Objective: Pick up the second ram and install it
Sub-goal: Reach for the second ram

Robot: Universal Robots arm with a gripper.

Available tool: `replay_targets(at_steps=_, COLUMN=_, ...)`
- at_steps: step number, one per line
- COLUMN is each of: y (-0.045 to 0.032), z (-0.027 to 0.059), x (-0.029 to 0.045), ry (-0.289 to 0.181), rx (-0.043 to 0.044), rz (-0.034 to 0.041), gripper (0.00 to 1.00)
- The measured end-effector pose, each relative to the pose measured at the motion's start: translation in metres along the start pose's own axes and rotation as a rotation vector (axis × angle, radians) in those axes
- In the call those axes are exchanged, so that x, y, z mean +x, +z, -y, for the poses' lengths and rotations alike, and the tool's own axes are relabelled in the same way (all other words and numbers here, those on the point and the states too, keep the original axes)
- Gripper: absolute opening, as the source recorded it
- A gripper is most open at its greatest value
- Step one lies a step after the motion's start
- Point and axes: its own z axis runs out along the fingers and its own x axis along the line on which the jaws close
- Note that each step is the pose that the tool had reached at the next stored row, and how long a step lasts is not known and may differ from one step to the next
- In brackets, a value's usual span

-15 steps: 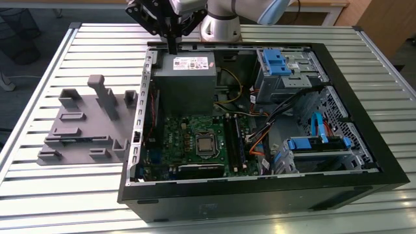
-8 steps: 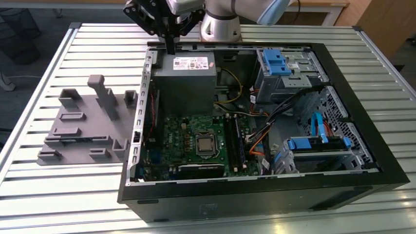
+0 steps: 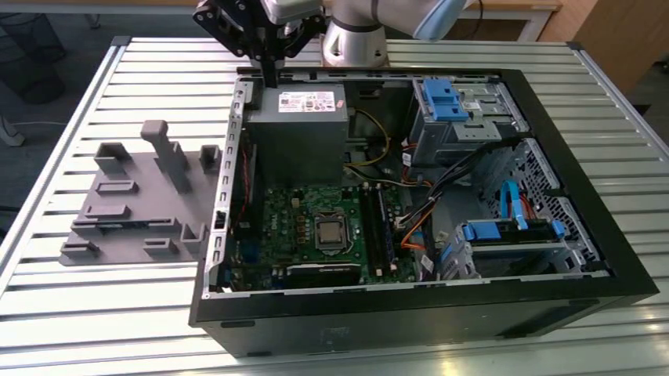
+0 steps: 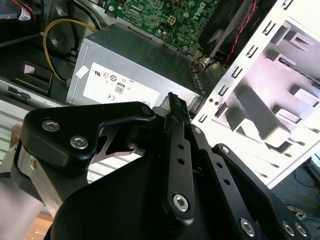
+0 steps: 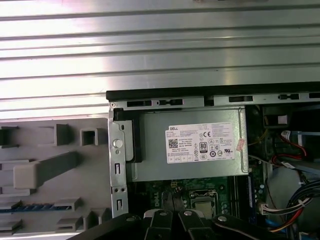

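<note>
Approach stage of the pick, with nothing yet grasped. Gripper [image 3: 272, 78] hangs in the upper part of the exterior view, above the rear edge of the open computer case [image 3: 418, 321] and over the grey power supply [image 3: 296, 133]. In the second wrist view the gripper [image 4: 174, 100] has its jaws drawn together with no gap between them, and nothing is seen clamped there; a very thin item pinched edge-on could not be ruled out.

Second ram [image 5: 35, 206] appears in the first wrist view as a long blue-green strip lying in a slot of the grey fixture [image 5: 50, 167]. That fixture [image 3: 115, 204] sits on the slatted table [image 3: 136, 313] at the exterior view's left, just beside the case wall. The stick is therefore judged not yet lifted, and it lies well apart from the gripper.

Target for the install is the bank of long black memory slots [image 3: 374, 227] on the green motherboard [image 3: 303, 227], in the lower centre of the exterior view, beside the processor socket.

By judgement, the pick calls for the jaws to part, the tool to stand over the fixture, and the jaws to line up with the stick's thin faces. The tall fixture post [image 3: 165, 153] stands close to that slot and would need clearance.
</note>
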Motion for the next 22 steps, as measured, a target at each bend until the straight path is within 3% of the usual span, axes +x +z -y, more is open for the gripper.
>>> replay_targets(at_steps=22, y=0.0001, z=0.0008, x=0.0102, ry=0.000, rx=0.0000, rz=0.0000, gripper=0.11)
